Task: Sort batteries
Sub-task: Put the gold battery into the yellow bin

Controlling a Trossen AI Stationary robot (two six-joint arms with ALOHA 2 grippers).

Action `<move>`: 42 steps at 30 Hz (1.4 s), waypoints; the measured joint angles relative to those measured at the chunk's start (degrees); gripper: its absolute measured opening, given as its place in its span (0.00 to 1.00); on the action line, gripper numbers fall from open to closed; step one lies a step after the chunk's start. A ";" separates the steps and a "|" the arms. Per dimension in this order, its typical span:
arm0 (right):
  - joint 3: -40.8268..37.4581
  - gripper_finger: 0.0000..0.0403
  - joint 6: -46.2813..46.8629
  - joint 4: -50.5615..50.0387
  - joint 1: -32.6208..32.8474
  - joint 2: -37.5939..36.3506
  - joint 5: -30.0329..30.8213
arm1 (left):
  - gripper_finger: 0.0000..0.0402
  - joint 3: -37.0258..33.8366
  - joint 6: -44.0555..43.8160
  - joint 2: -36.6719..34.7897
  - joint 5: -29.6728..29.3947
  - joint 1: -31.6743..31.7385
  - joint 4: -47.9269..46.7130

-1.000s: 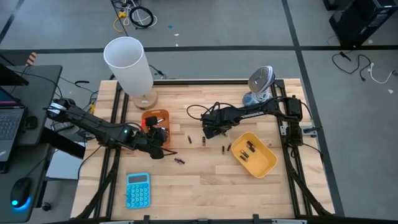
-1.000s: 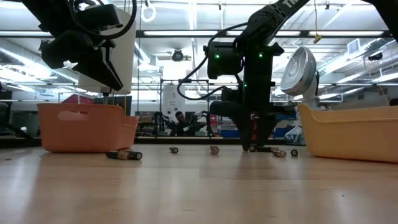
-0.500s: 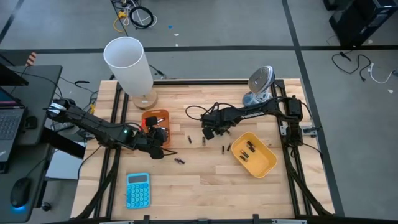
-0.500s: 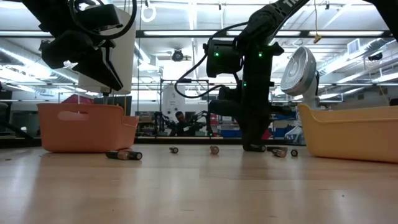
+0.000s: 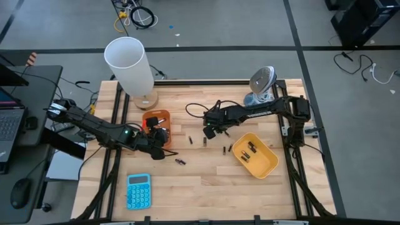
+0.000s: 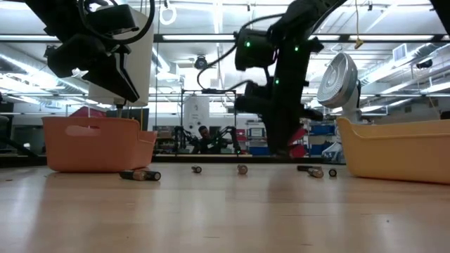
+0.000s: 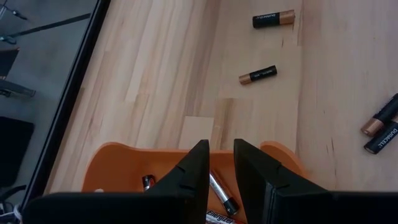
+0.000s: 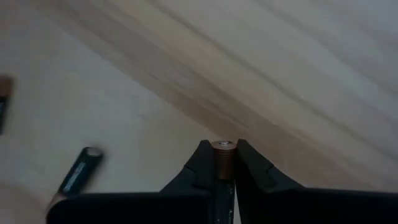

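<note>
**Gripping one cell above the table; trays partly filled**

Holding position over the orange tray (image 5: 155, 119), the left gripper (image 7: 217, 171) has its fingers slightly parted and empty; cells (image 7: 219, 194) lie inside the tray beneath it. The yellow tray (image 5: 267, 164) contains a few batteries (image 5: 249, 152). The right gripper (image 8: 224, 163) is clamped on a copper-tipped battery (image 8: 223, 158), lifted off the wood. Loose batteries (image 5: 205, 142) lie on the table (image 5: 200, 181) between the trays.
</note>
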 joint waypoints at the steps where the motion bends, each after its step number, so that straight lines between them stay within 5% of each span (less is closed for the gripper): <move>1: 0.00 0.07 -0.73 -0.16 0.12 -0.68 0.02 | 0.19 0.00 -0.01 0.00 0.00 0.00 0.00; 10: 0.02 0.07 -7.00 -1.94 2.36 -9.85 0.15 | 0.19 0.00 -0.01 0.00 -0.02 0.00 0.07; 18: 0.07 0.07 -7.89 -14.05 10.15 -17.92 -1.28 | 0.19 0.00 -0.14 0.00 -0.04 0.00 0.07; 36: -0.12 0.07 8.72 -24.31 28.91 -21.17 -1.37 | 0.19 0.00 -0.05 0.00 -0.66 -0.02 1.31; 42: -5.86 0.07 13.20 -24.05 31.26 -21.67 -1.55 | 0.19 0.00 -0.05 0.00 -0.66 -0.01 1.40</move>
